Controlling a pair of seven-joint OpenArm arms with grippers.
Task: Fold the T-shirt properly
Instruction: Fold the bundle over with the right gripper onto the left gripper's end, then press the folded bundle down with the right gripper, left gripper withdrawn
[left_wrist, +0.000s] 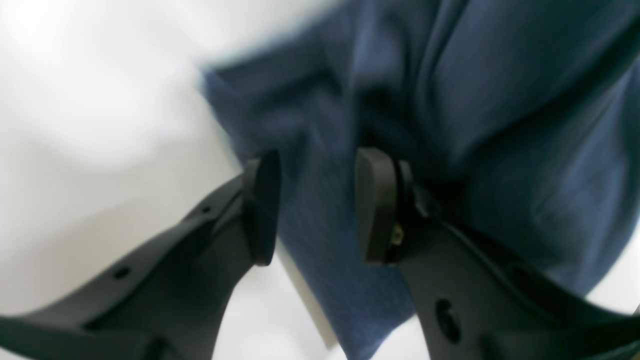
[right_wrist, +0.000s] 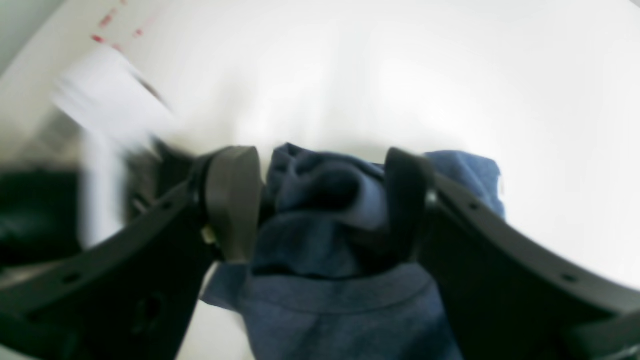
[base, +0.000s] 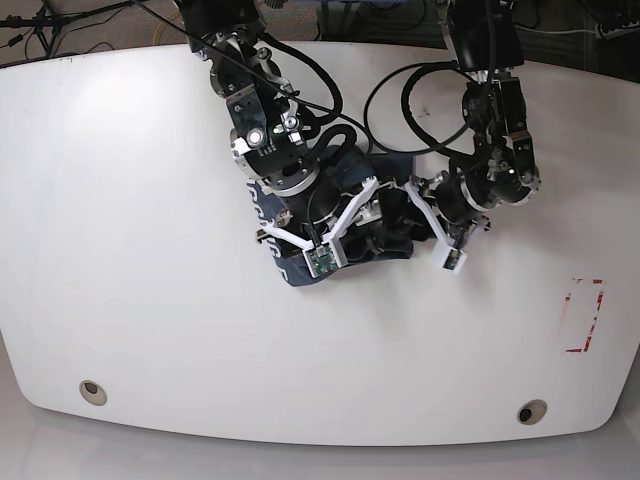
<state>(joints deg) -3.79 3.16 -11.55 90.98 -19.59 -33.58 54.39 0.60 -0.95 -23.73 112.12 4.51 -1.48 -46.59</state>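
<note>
The dark navy T-shirt (base: 295, 268) lies bunched in a small heap at the middle of the white table (base: 130, 250), with some white lettering showing at its left edge. Both arms lean over it: the right arm (base: 270, 150) from the back left, the left arm (base: 495, 180) from the back right. In the right wrist view my right gripper (right_wrist: 320, 160) stands open, with a raised bunch of the T-shirt (right_wrist: 320, 200) between its pads. My left gripper (left_wrist: 318, 160) is part open well above a flat edge of the T-shirt (left_wrist: 500, 125), and cloth shows through the gap.
A red-outlined rectangle (base: 585, 315) is marked on the table at the right. Two round holes (base: 92, 391) (base: 531, 411) sit near the table's front edge. Black cables (base: 400, 100) loop across the back of the table behind the arms.
</note>
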